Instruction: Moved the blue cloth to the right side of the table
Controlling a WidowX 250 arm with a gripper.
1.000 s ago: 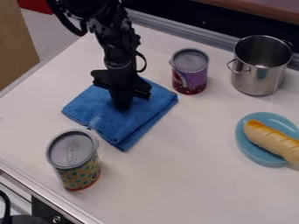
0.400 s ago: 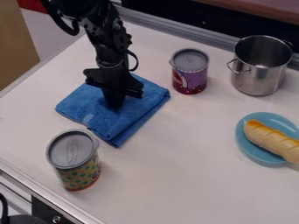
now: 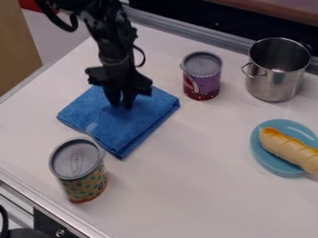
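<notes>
The black gripper [image 3: 121,103] hangs over the upper middle of the blue cloth [image 3: 130,128], its two fingertips a little apart and right at the cloth's surface. Whether they touch the fabric I cannot tell. Folded into a rough square, the cloth lies flat on the left part of the white table [image 3: 205,186].
A can with a grey lid and dotted label [image 3: 81,174] stands just below the cloth. To the cloth's upper right is a purple can [image 3: 202,76], then a steel pot [image 3: 276,69]. A blue plate [image 3: 267,160] holds a bread-like item [image 3: 288,148] at the right.
The gripper and the cloth have both shifted slightly left. Since the previous view, the gripper's fingers have parted, and the arm has tilted a little.
</notes>
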